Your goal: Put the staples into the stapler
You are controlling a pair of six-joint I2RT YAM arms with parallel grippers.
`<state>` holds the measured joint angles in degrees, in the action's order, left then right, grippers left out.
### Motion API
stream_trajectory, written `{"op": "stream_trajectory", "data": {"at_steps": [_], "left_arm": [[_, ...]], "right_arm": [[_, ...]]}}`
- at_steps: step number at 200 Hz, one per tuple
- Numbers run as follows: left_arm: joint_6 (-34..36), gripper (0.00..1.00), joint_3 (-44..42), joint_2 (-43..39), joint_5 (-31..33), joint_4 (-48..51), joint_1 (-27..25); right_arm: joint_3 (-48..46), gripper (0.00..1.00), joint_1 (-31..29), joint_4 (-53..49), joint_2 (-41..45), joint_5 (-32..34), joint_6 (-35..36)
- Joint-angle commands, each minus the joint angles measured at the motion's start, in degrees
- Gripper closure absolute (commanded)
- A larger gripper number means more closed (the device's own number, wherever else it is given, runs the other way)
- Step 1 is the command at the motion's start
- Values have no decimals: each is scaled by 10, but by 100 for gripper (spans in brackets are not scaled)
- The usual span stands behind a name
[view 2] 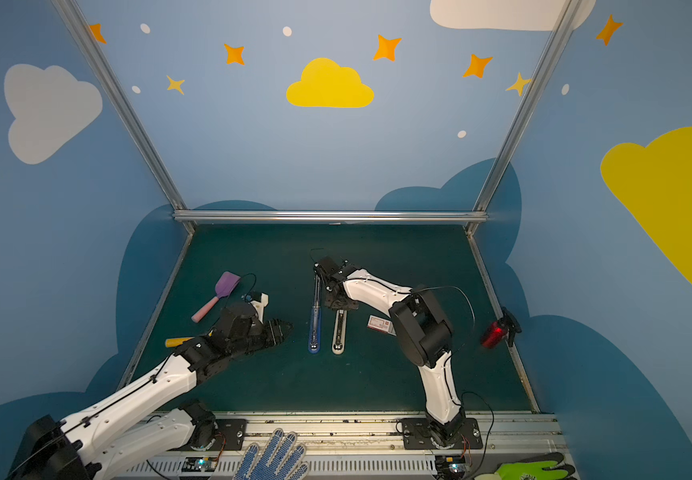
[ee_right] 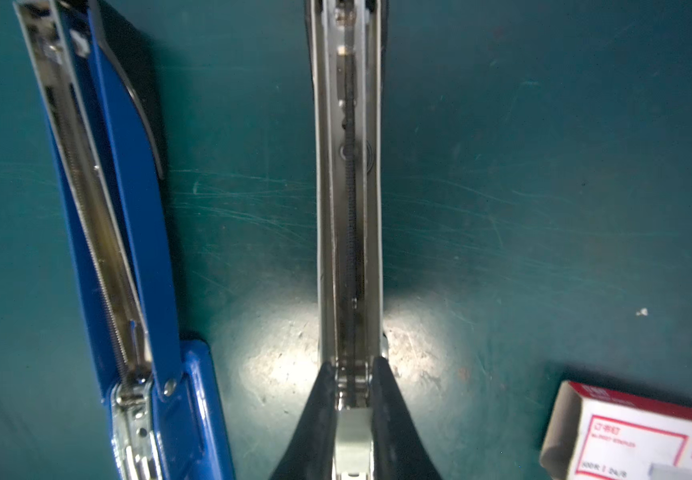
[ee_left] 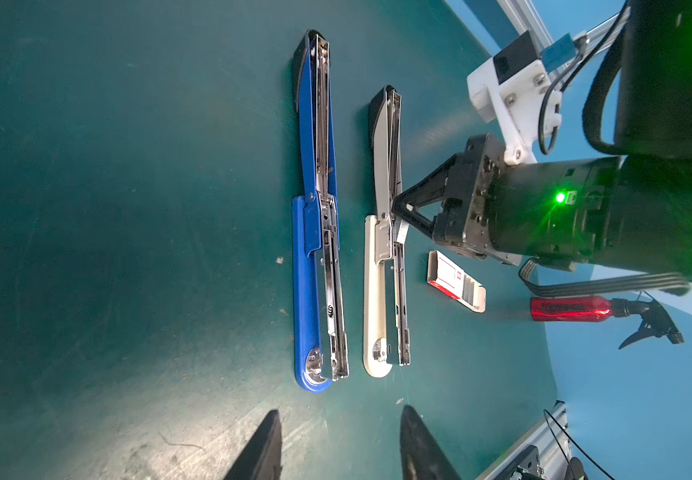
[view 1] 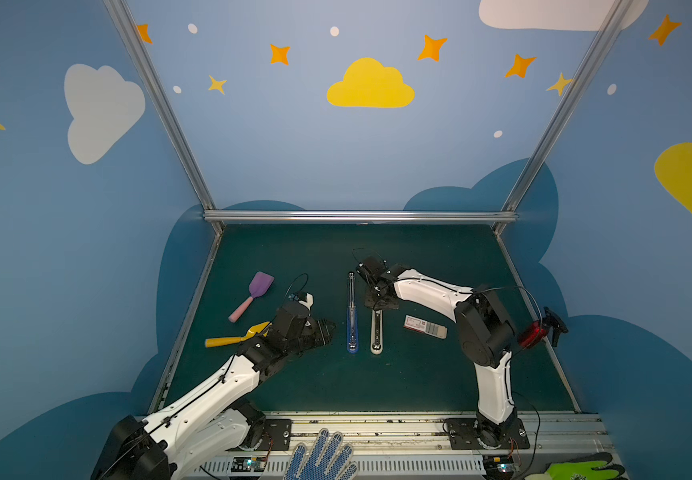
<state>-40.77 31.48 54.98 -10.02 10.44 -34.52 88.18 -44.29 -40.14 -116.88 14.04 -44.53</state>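
Cut off by edge in right wrist view: staple box (ee_right: pixel 635 436), blue stapler (ee_right: pixel 144 232). Print on box too blurry to read. Half hidden behind left arm (view 1: pixel 211 386) in both top views: yellow scoop (view 1: pixel 221 342).

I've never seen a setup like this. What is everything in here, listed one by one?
blue stapler: 1, blue and metal, opened flat, middle of the mat
white stapler: 1, white and metal, opened flat, just right of the blue one
staples box: 1, white with a red mark, right of the white stapler, tray partly slid out
spatula: 1, purple head, pink handle, left part of the mat
scoop: 1, yellow, left part of the mat, partly hidden by the arm
spray bottle: 1, red, black trigger, mat's right edge
dotted glove: 1, white with blue dots, front rail
green glove: 1, green, front rail
mat: 1, dark green, covers the table
left gripper: 1, black, open, empty
right gripper: 1, black, closed on a strip of staples over the white stapler
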Motion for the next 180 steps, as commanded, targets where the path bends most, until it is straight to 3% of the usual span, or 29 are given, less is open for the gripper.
{"op": "stream_trajectory", "data": {"at_steps": [1, 76, 130, 180], "left_arm": [[1, 54, -4, -1, 2, -7, -2], [-4, 54, -9, -11, 4, -6, -1], [-7, 54, -15, -17, 5, -8, -2], [-10, 54, -14, -13, 5, -11, -2]], "right_arm": [[-2, 84, -7, -6, -5, 12, 4], [-20, 84, -18, -2, 6, 16, -3], [-28, 71, -22, -8, 24, 27, -10], [-29, 68, -22, -16, 68, 45, 1]]}}
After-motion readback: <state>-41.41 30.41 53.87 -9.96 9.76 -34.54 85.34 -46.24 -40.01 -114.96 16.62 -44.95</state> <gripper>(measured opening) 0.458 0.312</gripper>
